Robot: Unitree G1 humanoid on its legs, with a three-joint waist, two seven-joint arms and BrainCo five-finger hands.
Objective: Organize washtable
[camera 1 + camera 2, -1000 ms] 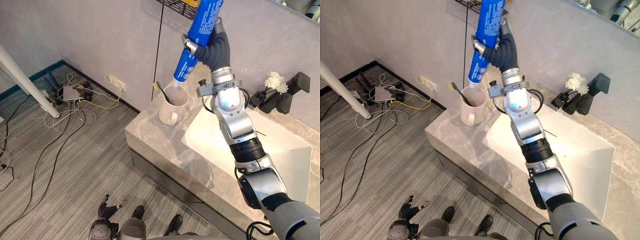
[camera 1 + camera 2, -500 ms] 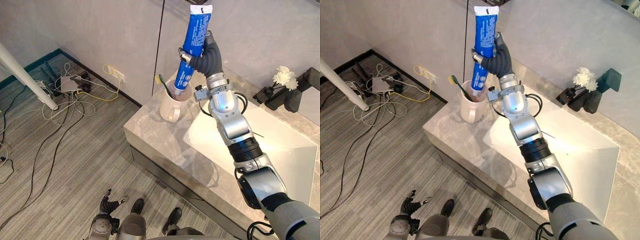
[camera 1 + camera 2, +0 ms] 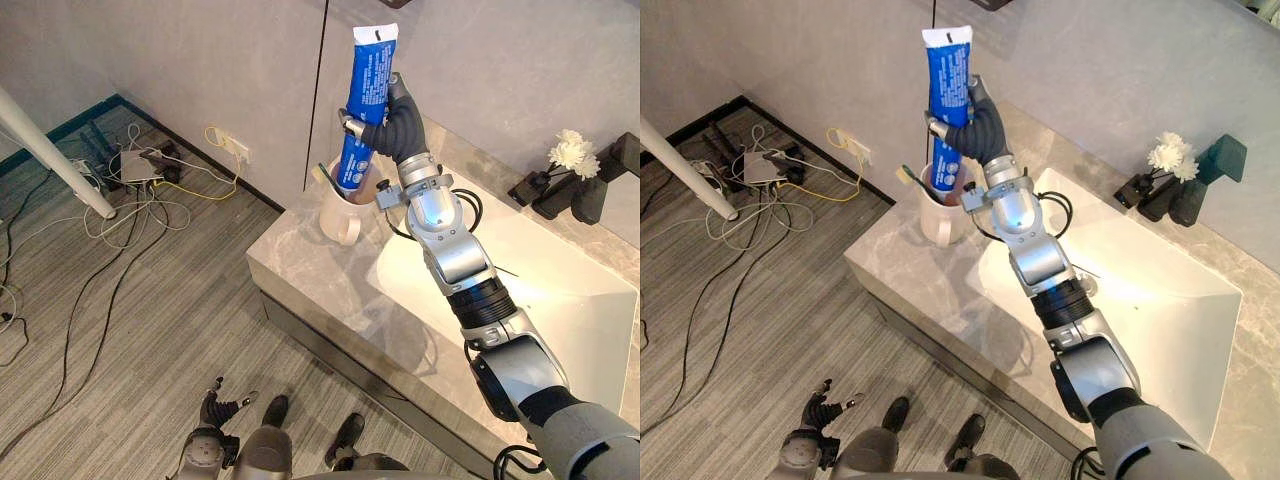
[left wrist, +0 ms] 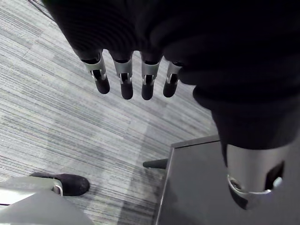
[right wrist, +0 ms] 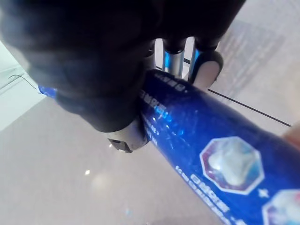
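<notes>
One tall blue toothpaste tube (image 3: pixel 365 95) stands cap-down in the white ceramic mug (image 3: pixel 340 215). Its lower end sits inside the rim beside a green-headed toothbrush (image 3: pixel 908 175). The right hand (image 3: pixel 395 125) has its fingers and thumb wrapped round the tube's middle.

The risk, as I judge it, is that most of the tube rises above the rim, so on release it may lean and topple the mug. A sideways pull-away could also drag the mug, which stands near the end of the grey marble-patterned washtable (image 3: pixel 320 290).

The left hand (image 4: pixel 125 82) hangs with relaxed, straight fingers over the grey striped floor (image 3: pixel 120 330).

A white basin (image 3: pixel 560 300) lies just beside the mug, a white flower (image 3: pixel 572 153) stands at the back, and loose cables (image 3: pixel 150 190) trail by the grey wall.
</notes>
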